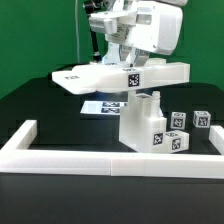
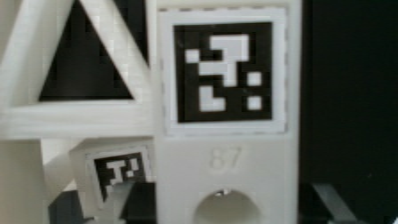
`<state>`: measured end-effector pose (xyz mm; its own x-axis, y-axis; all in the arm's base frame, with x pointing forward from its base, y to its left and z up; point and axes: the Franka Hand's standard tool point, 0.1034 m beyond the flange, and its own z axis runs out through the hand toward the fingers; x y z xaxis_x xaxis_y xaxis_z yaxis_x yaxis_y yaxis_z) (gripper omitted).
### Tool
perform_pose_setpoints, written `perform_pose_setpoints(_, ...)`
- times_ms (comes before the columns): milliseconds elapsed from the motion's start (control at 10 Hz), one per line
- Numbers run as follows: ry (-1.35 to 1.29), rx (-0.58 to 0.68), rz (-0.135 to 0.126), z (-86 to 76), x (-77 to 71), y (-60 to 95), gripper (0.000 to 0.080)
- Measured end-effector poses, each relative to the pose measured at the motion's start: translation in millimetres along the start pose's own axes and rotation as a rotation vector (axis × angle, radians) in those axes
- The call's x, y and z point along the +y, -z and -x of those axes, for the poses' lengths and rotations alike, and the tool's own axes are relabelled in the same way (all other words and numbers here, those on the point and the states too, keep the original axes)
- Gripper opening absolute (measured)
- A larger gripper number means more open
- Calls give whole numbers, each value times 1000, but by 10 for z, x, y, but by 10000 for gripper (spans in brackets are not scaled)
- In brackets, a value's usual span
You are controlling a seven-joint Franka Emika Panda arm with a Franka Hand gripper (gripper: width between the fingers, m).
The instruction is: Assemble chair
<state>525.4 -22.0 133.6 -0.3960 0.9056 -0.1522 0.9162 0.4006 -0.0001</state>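
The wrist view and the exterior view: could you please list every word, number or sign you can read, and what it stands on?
"87": faint raised number on the white chair piece, just below its square tag, in the wrist view.
The loose blocks in the exterior view: only coded patterns, no readable writing.

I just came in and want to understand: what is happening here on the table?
The robot arm is assembling a white chair. Its pincer is shut at the flat slab, which is raised over a blocky tagged piece beside the border wall. Small tagged pieces lie loose on the exterior view's right.
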Motion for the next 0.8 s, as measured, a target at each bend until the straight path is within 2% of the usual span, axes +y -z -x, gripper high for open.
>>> perform_pose_setpoints(800, 86, -3, -8, -33, -6, -29, 290)
